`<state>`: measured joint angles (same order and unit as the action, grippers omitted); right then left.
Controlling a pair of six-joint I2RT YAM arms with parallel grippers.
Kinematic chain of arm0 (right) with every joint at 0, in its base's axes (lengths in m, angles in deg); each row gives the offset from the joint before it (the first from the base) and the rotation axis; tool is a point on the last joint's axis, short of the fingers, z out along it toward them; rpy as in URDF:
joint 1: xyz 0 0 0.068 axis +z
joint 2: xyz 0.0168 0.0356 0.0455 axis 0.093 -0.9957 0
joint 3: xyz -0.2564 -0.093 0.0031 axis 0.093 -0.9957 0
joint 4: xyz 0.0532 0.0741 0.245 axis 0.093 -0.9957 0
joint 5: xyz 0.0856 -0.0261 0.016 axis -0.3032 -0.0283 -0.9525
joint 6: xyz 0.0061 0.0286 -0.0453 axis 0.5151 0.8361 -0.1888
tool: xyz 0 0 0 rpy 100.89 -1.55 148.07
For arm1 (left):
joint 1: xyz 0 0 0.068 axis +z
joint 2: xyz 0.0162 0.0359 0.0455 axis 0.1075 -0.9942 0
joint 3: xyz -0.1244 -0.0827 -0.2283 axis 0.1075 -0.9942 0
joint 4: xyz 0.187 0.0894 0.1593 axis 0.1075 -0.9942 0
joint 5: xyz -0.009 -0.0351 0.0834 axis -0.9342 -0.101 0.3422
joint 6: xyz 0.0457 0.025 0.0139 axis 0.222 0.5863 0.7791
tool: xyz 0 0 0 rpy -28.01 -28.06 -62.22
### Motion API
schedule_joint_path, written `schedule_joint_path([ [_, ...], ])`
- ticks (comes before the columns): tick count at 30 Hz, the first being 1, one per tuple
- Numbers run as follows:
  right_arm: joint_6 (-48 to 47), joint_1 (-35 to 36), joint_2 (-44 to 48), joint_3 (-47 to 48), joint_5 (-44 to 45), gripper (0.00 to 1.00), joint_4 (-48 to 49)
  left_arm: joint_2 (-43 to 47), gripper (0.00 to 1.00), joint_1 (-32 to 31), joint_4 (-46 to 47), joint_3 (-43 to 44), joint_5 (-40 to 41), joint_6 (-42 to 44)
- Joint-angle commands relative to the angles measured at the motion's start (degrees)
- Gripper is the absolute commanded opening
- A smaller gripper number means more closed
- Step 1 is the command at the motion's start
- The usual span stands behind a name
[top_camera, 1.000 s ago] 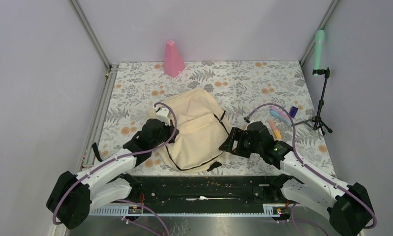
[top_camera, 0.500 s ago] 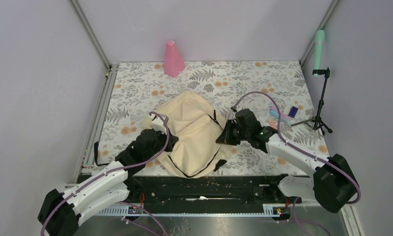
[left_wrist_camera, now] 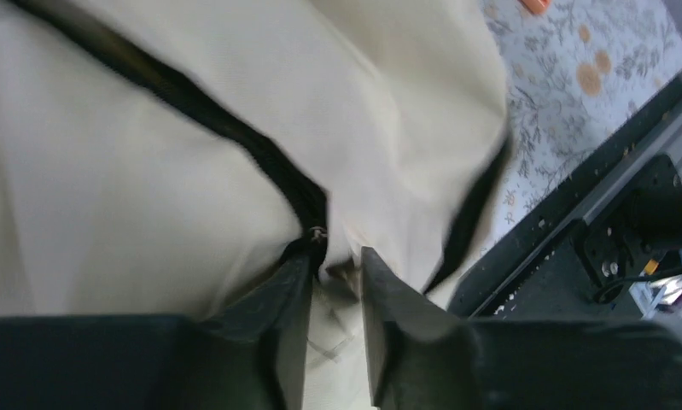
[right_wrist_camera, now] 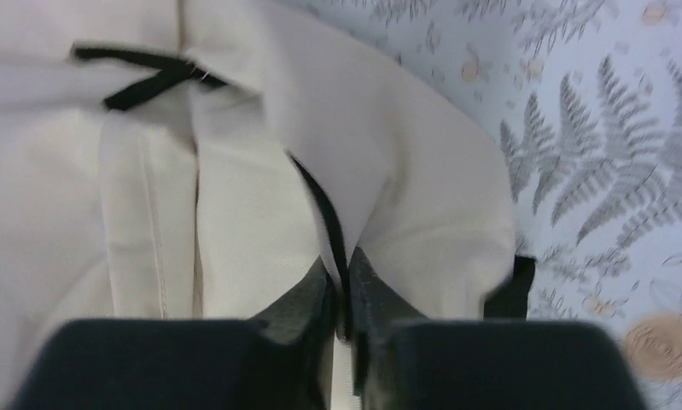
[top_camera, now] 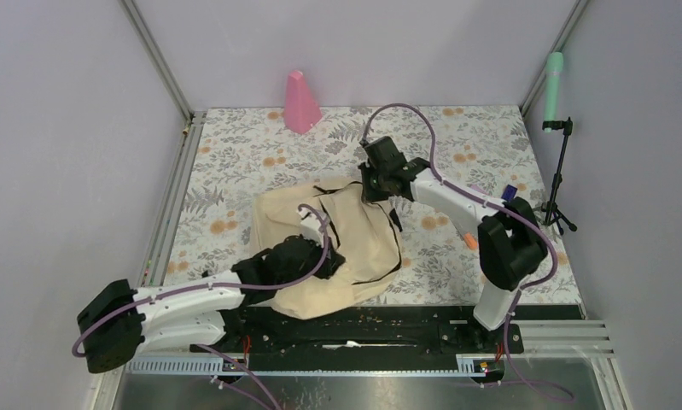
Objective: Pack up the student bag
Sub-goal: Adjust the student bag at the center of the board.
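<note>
The student bag [top_camera: 354,248], beige with black zipper lines, lies crumpled mid-table. My right gripper [top_camera: 373,190] is at its far edge. In the right wrist view it [right_wrist_camera: 344,269] is shut on a fold of the bag [right_wrist_camera: 235,213], right at a black zipper line. My left gripper [top_camera: 324,256] lies on the near middle of the bag. In the left wrist view its jaws [left_wrist_camera: 337,256] stand a little apart, with bag fabric [left_wrist_camera: 149,171] bunched between the tips just below a zipper end. Nothing can be seen inside the bag.
A pink cone [top_camera: 301,102] stands at the back. A green cylinder [top_camera: 555,77] sits on a tripod stand [top_camera: 562,184] at the right. An orange marker [top_camera: 469,241] and a small blue item [top_camera: 510,193] lie right of the bag. The black rail [top_camera: 363,320] runs along the near edge.
My right arm swung from the bag's right side to its far edge and closed on the fabric. The left gripper slid right across the bag and its jaws parted slightly. The bag shifted.
</note>
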<state>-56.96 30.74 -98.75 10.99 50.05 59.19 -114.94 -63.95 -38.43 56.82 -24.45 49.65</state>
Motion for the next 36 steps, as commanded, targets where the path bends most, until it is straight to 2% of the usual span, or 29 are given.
schedule_joint_path([
  [1,-6.2,-0.6,-2.3,11.4,4.8,0.24,-1.9,-5.9,0.35,-3.8,4.9,7.7,-1.0,-2.1],
  [2,-6.6,-0.6,-1.9,11.8,5.0,0.34,-2.4,-6.2,0.41,-3.8,3.5,8.6,0.7,-2.3],
  [3,-7.2,-0.6,-1.0,11.5,5.3,0.48,-2.4,-5.8,0.48,-3.8,2.1,9.3,2.2,-2.2],
  [5,-8.3,-0.6,1.8,9.5,6.6,0.66,-2.5,-3.5,0.63,-3.9,-0.5,10.1,4.1,-1.9],
  [6,-9.2,-0.6,3.6,7.6,7.8,0.72,-2.5,-1.9,0.73,-3.8,-2.0,10.5,4.8,-1.4],
  [9,-10.3,-0.6,10.3,3.1,10.0,0.81,-2.7,4.5,0.88,-3.8,-7.8,11.5,7.1,0.0],
  [14,-8.6,-0.5,18.8,-3.1,4.9,0.83,-2.6,12.6,0.98,-3.6,-18.5,13.7,12.6,0.8],
  [19,-3.2,1.5,22.4,-8.4,-4.7,0.83,1.3,15.0,0.99,-0.8,-26.5,15.6,18.0,-4.1],
  [24,-0.1,7.3,20.2,-10.2,-4.8,0.82,3.3,14.5,0.99,4.2,-23.8,13.3,14.7,-9.3],
  [29,2.5,12.0,16.5,-10.5,-4.0,0.77,4.5,11.3,0.99,6.0,-22.7,13.5,13.7,-9.8],
  [36,4.6,15.8,12.8,-11.8,-2.8,0.62,5.8,9.1,0.99,8.0,-22.4,13.3,11.0,-9.7],
])
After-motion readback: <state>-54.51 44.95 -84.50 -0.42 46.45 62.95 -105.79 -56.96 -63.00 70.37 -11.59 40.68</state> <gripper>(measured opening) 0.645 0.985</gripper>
